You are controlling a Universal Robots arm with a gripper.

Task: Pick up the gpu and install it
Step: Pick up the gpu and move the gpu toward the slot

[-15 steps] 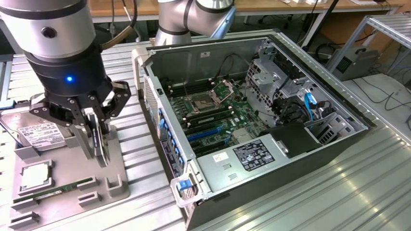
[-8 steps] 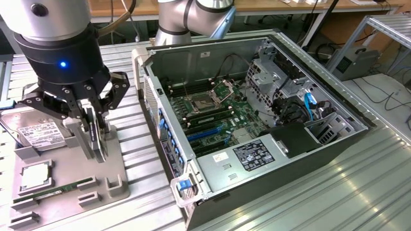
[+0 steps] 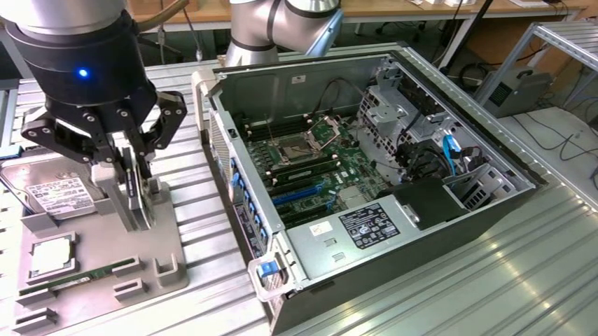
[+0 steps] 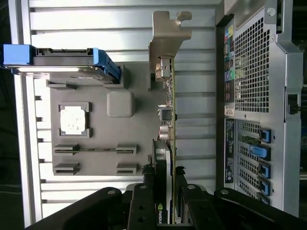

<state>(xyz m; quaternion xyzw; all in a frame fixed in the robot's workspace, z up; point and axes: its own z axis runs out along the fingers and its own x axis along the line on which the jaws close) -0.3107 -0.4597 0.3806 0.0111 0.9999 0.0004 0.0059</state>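
Observation:
The gpu (image 3: 141,201) hangs on edge in my gripper above the grey fixture tray (image 3: 173,274), at the exterior view's left. In the wrist view the gpu (image 4: 166,120) appears edge-on, its silver end bracket (image 4: 169,33) farthest from the camera. My gripper (image 3: 131,176) reaches down over the card with one finger on each face, shut on it. The same gripper (image 4: 163,186) in the wrist view has black fingers (image 4: 144,196) pressed against the card's black shroud.
An open computer case (image 3: 411,63) lies on its side to the exterior view's right, the motherboard's blue expansion slots (image 3: 299,192) exposed. The tray holds a hard drive (image 3: 56,196), a processor (image 3: 52,255) and a green memory stick (image 3: 80,276). All rests on a ribbed aluminium table.

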